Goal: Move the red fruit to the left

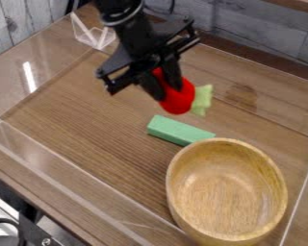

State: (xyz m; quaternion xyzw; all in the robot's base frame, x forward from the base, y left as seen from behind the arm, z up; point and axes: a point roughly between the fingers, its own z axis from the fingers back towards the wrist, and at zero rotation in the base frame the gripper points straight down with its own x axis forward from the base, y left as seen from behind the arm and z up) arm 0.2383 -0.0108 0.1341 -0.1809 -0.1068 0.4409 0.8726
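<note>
The red fruit [180, 95], small and bright red with a light green leafy end pointing right, hangs above the wooden table. My gripper [167, 85] is shut on it, its black fingers clamped on the fruit's upper left side. The black arm reaches down from the top of the view. Fruit and gripper are over the middle of the table, just above and left of the flat green block.
A flat green rectangular block [180, 131] lies on the table below the fruit. A round wooden bowl [183, 192] sits at the front right. Clear plastic walls [41, 67] border the table, with a clear stand [89, 35] at the back left.
</note>
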